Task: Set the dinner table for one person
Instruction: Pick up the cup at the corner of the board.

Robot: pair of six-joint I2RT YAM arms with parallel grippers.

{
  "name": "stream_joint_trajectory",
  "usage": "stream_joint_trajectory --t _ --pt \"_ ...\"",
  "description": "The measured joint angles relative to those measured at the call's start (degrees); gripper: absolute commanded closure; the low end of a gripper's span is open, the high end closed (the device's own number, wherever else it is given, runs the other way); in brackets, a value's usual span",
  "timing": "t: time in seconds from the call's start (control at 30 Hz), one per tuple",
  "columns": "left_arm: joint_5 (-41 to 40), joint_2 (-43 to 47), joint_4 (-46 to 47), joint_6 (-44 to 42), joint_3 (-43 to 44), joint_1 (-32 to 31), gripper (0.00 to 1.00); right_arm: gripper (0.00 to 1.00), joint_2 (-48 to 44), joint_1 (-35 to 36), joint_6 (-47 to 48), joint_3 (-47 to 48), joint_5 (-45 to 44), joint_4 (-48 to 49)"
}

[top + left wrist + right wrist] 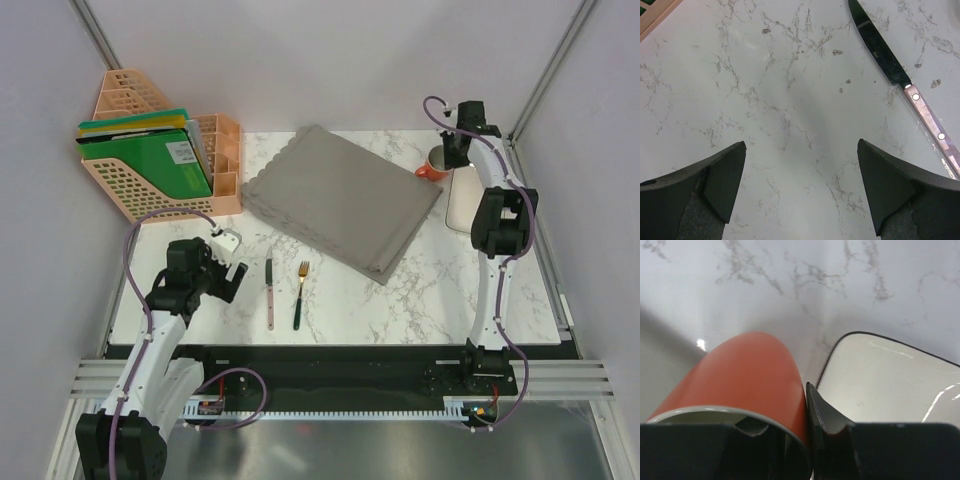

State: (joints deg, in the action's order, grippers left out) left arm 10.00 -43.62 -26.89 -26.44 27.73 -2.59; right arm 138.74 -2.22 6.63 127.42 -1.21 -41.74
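Note:
The dinner table is white marble with grey veins. A grey scallop-edged placemat lies askew at its far middle. A knife with a pink handle and a fork lie side by side near the front. My left gripper is open and empty, low over bare marble just left of the knife. My right gripper is shut on the rim of an orange mug at the far right. In the right wrist view one finger presses the mug's outer wall, the other is inside.
A white rectangular plate lies right beside the mug, its dark-rimmed corner close in the right wrist view. A peach mesh desk organiser with green folders stands at the far left. Grey walls enclose the table.

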Motion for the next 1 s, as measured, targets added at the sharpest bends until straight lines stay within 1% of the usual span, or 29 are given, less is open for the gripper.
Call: stream_joint_trajectory --t 0.2,0.37,0.93,1.0 --pt "-0.52 -0.2 0.02 0.0 0.0 0.0 0.0 1.0 1.31 -4.61 -1.11 1.97 0.24 0.9" --pt "-0.66 -0.94 0.02 0.0 0.0 0.0 0.0 1.0 1.4 -6.67 -1.07 2.08 -0.31 1.01" --pt "-0.74 -1.27 0.02 0.0 0.0 0.0 0.0 1.0 1.81 -5.51 -0.9 1.4 0.33 1.92" --pt "-0.79 -1.25 0.02 0.0 0.0 0.0 0.0 0.96 1.84 -5.51 -0.87 1.27 0.31 2.27"
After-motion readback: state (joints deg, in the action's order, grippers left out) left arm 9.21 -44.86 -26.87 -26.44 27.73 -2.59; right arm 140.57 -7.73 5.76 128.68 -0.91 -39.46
